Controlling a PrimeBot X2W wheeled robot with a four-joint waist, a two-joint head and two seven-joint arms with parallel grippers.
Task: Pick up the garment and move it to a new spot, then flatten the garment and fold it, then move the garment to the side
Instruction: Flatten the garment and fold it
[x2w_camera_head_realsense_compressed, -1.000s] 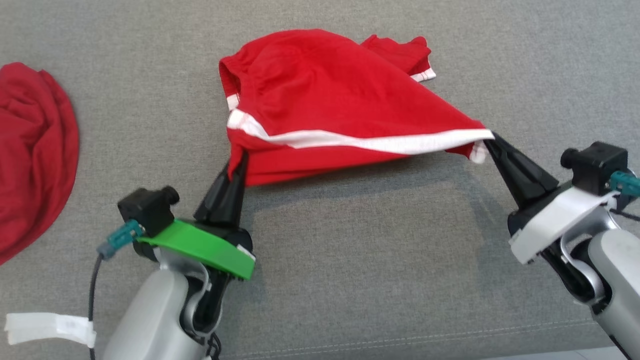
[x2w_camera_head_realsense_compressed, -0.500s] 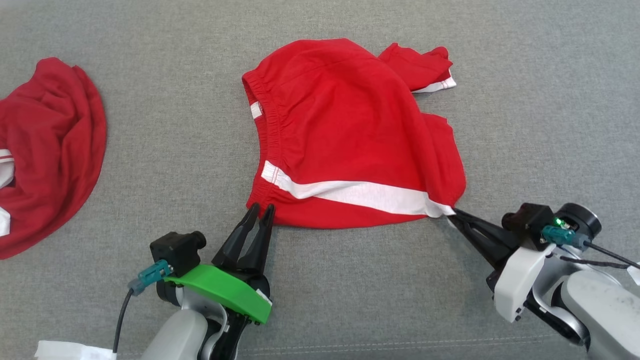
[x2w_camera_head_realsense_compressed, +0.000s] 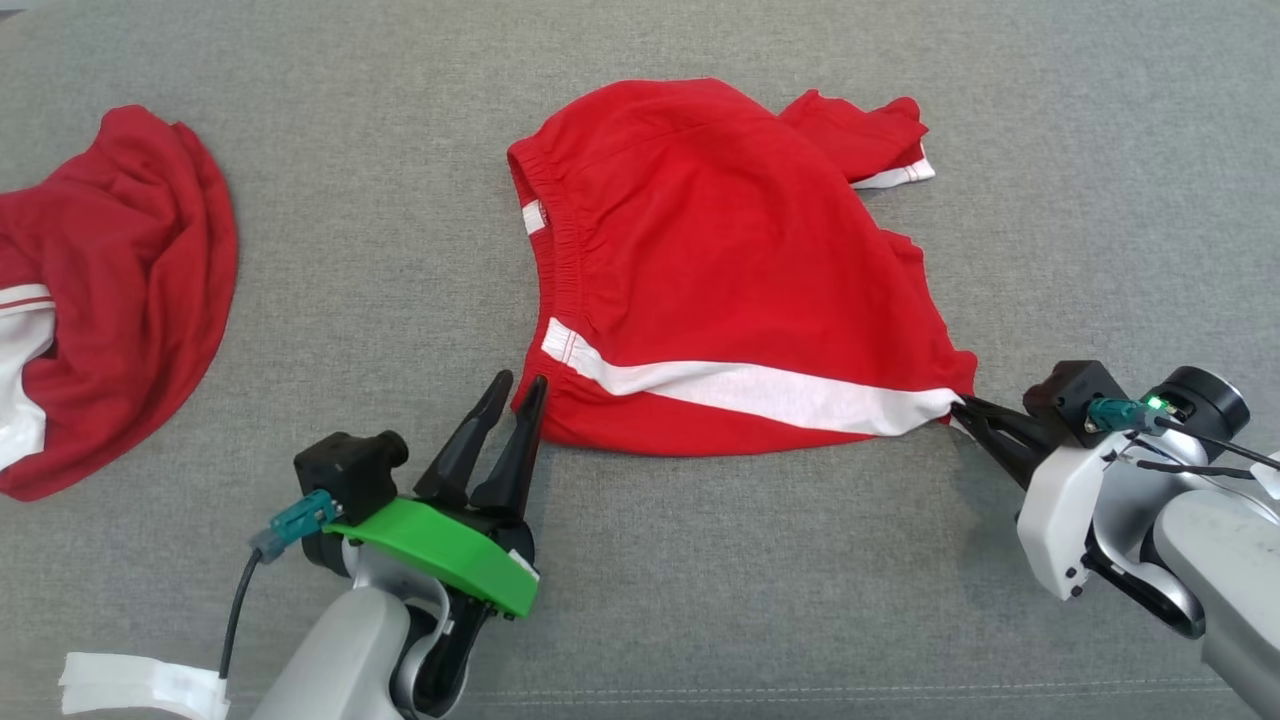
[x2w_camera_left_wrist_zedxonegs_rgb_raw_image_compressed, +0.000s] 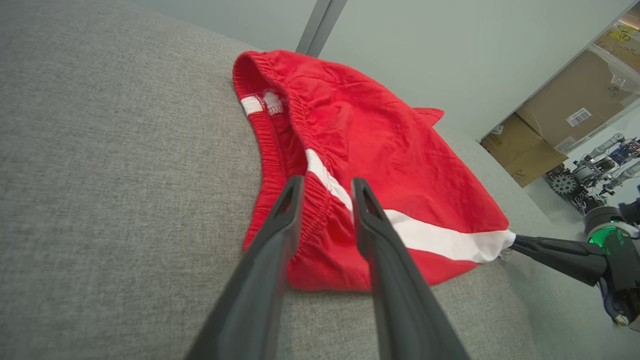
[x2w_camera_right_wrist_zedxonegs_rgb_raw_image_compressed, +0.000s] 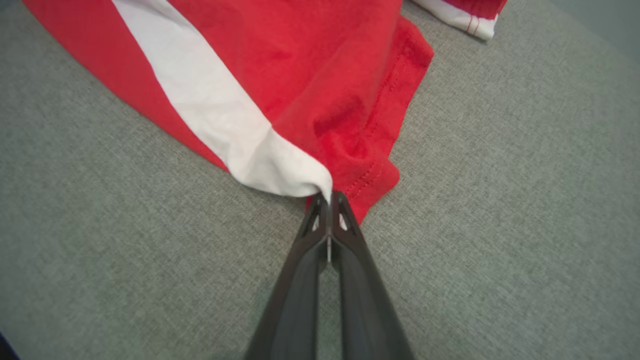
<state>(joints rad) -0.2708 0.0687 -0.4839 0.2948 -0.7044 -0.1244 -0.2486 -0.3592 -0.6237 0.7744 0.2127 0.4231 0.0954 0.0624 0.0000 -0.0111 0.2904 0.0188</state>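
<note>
While our right gripper (x2w_camera_head_realsense_compressed: 968, 408) is clamped on the striped hem corner of the red cotton shorts with white stripe (x2w_camera_head_realsense_compressed: 720, 280), our left gripper (x2w_camera_head_realsense_compressed: 521, 382) stands jaws apart, with the waistband corner just beyond its tips. The shorts lie lengthwise between both grippers on the grey upholstery (x2w_camera_head_realsense_compressed: 700, 580).

A robotics lab: stacked cardboard boxes (x2w_camera_left_wrist_zedxonegs_rgb_raw_image_compressed: 560, 115) and other robots (x2w_camera_left_wrist_zedxonegs_rgb_raw_image_compressed: 595, 172) behind.

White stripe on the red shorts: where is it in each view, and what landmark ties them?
Head view: white stripe, low centre, slanting right.
Left wrist view: white stripe, centre to right.
Right wrist view: white stripe, upper left to centre.
Shared landmark: right gripper shut on its end.
</note>
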